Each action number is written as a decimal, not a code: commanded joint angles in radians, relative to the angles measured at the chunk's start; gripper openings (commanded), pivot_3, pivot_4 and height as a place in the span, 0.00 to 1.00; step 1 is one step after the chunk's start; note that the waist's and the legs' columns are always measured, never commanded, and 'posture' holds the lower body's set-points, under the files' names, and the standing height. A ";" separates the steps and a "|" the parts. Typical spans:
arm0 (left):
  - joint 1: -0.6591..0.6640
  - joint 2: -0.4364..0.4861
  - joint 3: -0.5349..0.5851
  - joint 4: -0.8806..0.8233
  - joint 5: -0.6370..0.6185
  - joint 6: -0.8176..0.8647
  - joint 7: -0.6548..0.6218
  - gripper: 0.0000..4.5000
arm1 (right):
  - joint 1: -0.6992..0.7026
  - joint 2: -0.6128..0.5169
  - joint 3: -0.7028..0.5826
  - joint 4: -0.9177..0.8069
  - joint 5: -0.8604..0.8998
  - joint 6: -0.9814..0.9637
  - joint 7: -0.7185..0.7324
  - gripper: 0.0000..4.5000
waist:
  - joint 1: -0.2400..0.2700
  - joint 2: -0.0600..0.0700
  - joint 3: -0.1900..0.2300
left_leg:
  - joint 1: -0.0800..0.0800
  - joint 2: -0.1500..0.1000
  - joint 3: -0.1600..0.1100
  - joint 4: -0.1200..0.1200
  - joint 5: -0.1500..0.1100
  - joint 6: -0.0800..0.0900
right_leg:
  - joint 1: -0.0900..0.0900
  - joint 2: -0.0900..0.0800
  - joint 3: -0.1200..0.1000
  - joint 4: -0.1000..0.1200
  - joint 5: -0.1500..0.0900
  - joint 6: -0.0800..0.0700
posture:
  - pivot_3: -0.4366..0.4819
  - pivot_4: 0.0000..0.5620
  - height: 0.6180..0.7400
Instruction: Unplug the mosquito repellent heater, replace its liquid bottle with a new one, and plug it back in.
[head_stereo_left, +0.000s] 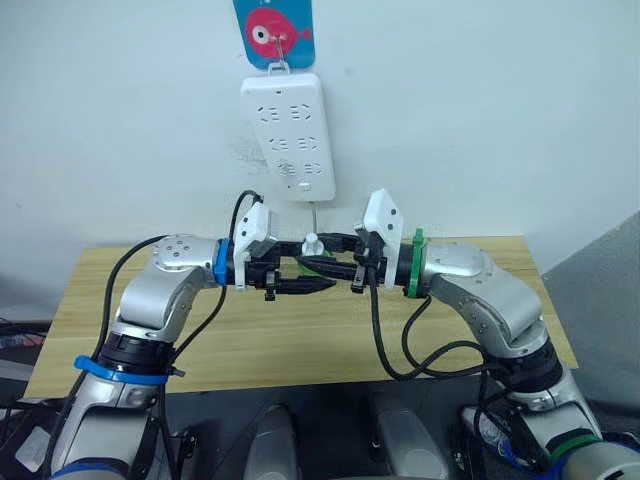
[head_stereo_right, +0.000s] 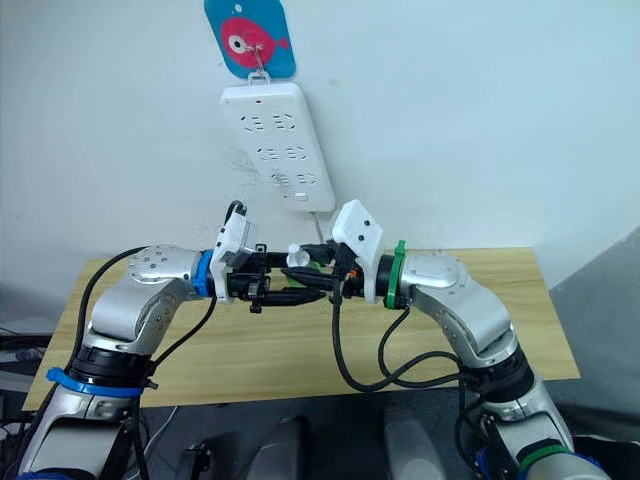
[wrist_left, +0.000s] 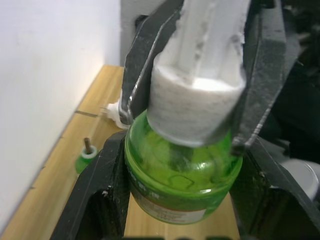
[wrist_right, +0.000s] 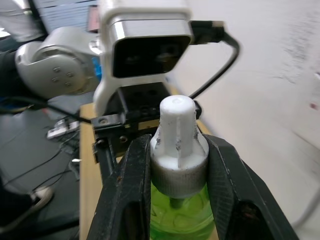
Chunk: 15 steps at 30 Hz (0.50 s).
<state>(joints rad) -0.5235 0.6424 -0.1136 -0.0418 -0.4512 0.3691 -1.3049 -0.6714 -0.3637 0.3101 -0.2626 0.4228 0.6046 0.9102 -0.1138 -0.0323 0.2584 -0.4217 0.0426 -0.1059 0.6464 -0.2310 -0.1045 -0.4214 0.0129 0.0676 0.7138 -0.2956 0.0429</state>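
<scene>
Left pincer (wrist_left: 175, 200) clamps the green liquid bottle (wrist_left: 180, 185); right pincer (wrist_right: 175, 170) grips its white cap (wrist_right: 177, 145). Unscrew with the bottle upright, steady above the desk (head_stereo_left: 300, 340).

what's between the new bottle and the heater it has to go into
The white cap covers the bottle top; the right gripper clamps it while the left gripper holds the green body. The heater lies on the table beyond, nothing else visible between.

The green bottle (wrist_left: 180, 180) is mostly uncovered between black fingers (wrist_left: 102, 200), its lower end in view, its label print too blurred to read.
</scene>
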 joint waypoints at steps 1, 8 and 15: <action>-0.004 0.020 0.012 -0.038 0.005 -0.026 -0.012 0.51 | -0.108 -0.014 0.041 0.139 0.031 -0.101 0.258 0.25 | 0.000 0.000 0.000 | 0.003 0.000 0.000 0.000 -0.001 0.001 | 0.002 0.000 0.000 0.000 0.000 0.000 | 0.38 0.29 1.00; 0.009 0.012 0.020 -0.067 0.002 -0.020 0.021 0.51 | -0.174 -0.052 0.015 0.213 0.046 -0.085 0.394 0.25 | 0.002 0.000 0.000 | 0.003 0.001 -0.001 -0.001 0.001 -0.001 | 0.002 0.000 0.000 0.001 0.000 0.000 | 0.39 0.29 1.00; 0.027 -0.006 0.044 -0.070 -0.002 -0.020 0.081 0.51 | -0.042 -0.089 -0.143 -0.018 0.091 0.009 0.179 0.79 | 0.002 0.000 0.000 | 0.003 0.001 0.000 0.000 0.000 0.000 | 0.002 0.000 0.000 0.002 0.000 0.000 | 0.36 0.31 1.00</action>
<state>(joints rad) -0.4942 0.6403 -0.1012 -0.0920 -0.4454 0.3603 -1.2449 -0.7297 -0.4424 0.2277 -0.1678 0.4724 0.5848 1.1452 -0.1122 -0.0324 0.2580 -0.4182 0.0433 -0.1061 0.6464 -0.2310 -0.1043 -0.4195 0.0130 0.0680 0.7163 -0.2958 0.0424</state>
